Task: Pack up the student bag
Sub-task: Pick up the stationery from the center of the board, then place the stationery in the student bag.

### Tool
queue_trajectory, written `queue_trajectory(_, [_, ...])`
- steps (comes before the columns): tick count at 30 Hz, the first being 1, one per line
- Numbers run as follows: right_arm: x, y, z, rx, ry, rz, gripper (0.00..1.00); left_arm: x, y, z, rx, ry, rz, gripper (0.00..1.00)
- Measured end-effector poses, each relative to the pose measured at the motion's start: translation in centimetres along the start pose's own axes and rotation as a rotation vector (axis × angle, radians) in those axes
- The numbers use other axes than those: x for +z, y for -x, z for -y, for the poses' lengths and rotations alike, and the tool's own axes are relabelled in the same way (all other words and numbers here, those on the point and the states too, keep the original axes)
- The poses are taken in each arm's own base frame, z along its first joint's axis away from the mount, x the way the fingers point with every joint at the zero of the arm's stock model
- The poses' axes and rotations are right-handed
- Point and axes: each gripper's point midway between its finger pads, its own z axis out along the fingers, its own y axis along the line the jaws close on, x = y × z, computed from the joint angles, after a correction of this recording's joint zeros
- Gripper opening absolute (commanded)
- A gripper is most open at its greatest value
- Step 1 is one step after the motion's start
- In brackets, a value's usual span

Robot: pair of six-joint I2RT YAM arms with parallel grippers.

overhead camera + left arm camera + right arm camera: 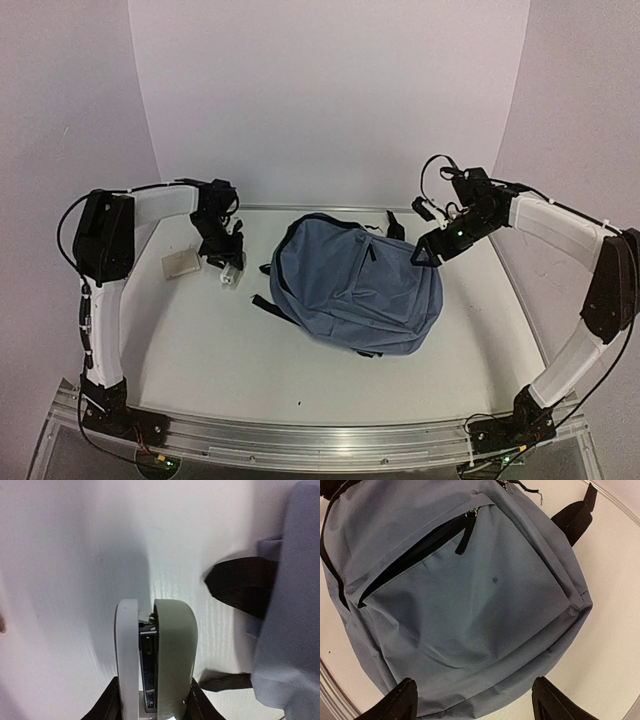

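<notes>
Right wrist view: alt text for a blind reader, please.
A blue-grey student bag fills the frame on a white table, its front pocket zipper partly open. A black strap shows upper right; the right hand shows dark fingertips wide apart at the bottom.

The student bag (pixel 355 290) is blue-grey with black straps (pixel 576 516); the small box (pixel 181 264) looks cream.

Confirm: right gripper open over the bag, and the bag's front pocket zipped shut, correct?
No. The front pocket of the student bag is unzipped: the right wrist view shows a dark gap along its zipper. The right gripper is open over the bag.
</notes>
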Motion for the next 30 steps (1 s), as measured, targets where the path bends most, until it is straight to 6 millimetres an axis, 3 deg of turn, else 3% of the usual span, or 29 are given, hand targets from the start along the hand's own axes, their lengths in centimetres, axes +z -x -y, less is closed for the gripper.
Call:
queue_trajectory(6, [0.2,1.0,-0.8,0.091,0.059,0.037,0.65,-8.2,1.5,2.6,-0.01,-0.064,0.169,0.11])
queue_trajectory(10, [1.6,2.3,-1.0,0.181,0.092,0.051,0.56,-12.1,1.6,5.7,0.012,-0.115,0.249,0.11])
queue_trajectory(15, [4.1,3.3,-2.4,0.225,0.083,0.035,0.5,-12.6,0.3,9.3,0.04,-0.148,0.24,0.11])
queue_trajectory(18, [5.8,3.8,-4.2,0.199,0.051,0.017,0.47,-12.4,-0.4,10.2,0.035,-0.152,0.219,0.11])
queue_trajectory(22, [8.2,4.2,-5.5,0.187,0.018,-0.012,0.56,-12.5,-0.4,10.1,0.01,-0.143,0.221,0.11])
queue_trajectory(27, [11.4,3.8,-4.9,0.229,-0.029,-0.06,0.65,-12.7,-0.2,10.0,-0.013,-0.135,0.231,0.11])
queue_trajectory(30, [13.2,3.9,-5.1,0.238,-0.048,-0.079,0.76,-12.7,-0.2,9.9,-0.018,-0.129,0.234,0.11])
